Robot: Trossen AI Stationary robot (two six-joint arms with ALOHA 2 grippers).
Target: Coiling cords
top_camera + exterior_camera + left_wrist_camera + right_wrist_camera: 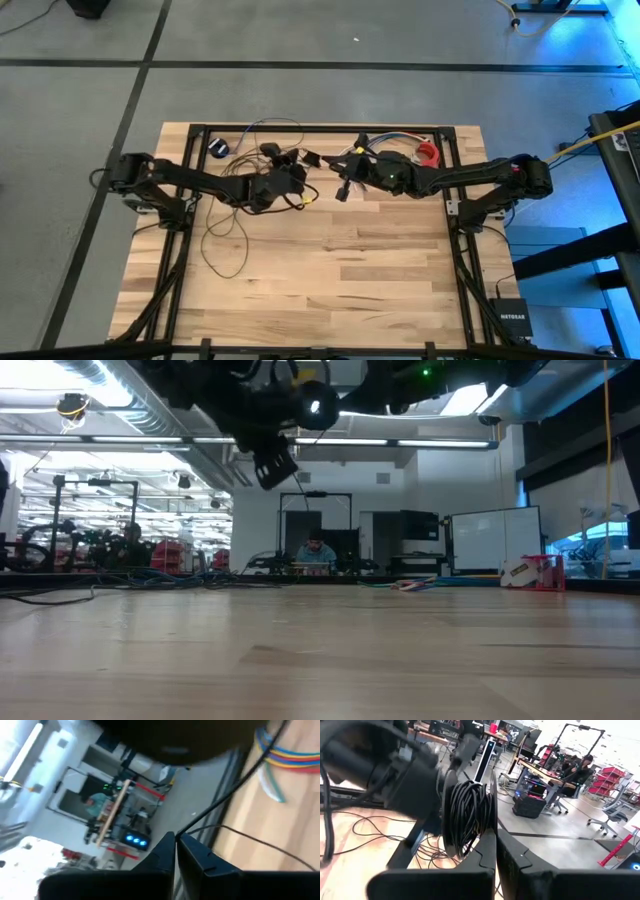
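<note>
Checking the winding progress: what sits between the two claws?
A wound bundle of black cord, just ahead of the right claw, toward the left claw; seen in the right wrist view.

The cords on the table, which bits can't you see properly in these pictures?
- High view: where the cords run under the left gripper is covered by the arm.
- High view: the coil at the right gripper is too small to make out; only the right wrist view shows the wound coil.
- Left wrist view: a dark blurred shape hides the top, and the cord runs off the edge.
- Low view: the cords are a thin far line.
</note>
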